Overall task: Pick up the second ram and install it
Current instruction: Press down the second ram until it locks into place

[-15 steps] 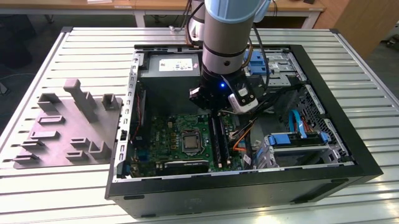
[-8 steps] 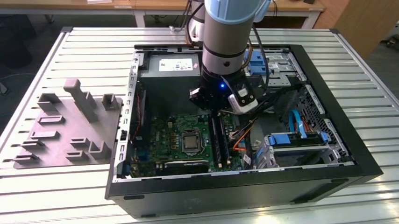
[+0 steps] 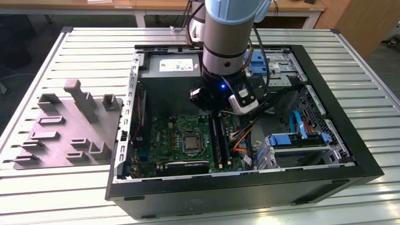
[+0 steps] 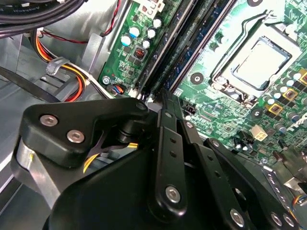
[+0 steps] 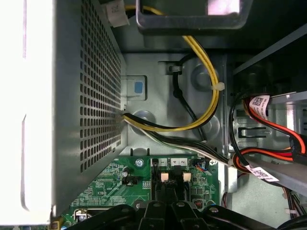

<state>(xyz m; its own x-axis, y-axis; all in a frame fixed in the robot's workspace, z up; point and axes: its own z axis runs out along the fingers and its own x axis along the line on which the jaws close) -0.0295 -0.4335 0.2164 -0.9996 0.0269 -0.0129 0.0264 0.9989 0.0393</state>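
My gripper (image 3: 216,112) reaches down into the open computer case (image 3: 350,154), at the far end of the black memory slots (image 3: 220,139) on the green motherboard (image 3: 168,136). In the second wrist view its fingers (image 4: 162,96) are shut together, their tip right over the near end of the slot row. The second ram (image 4: 189,45), a thin dark-blue strip, lies along the slots and runs away from the fingertip. I cannot tell whether the tip touches it. In the first wrist view the gripper (image 5: 163,203) sits by the white slot clips (image 5: 164,177).
The CPU socket (image 4: 261,64) lies beside the slots. A perforated power supply box (image 5: 91,96) and loose yellow, black and red cables (image 5: 211,96) crowd the far side. Blue drive brackets (image 3: 293,139) fill the case's right part. A grey fixture (image 3: 69,126) stands outside it, at the exterior view's left.
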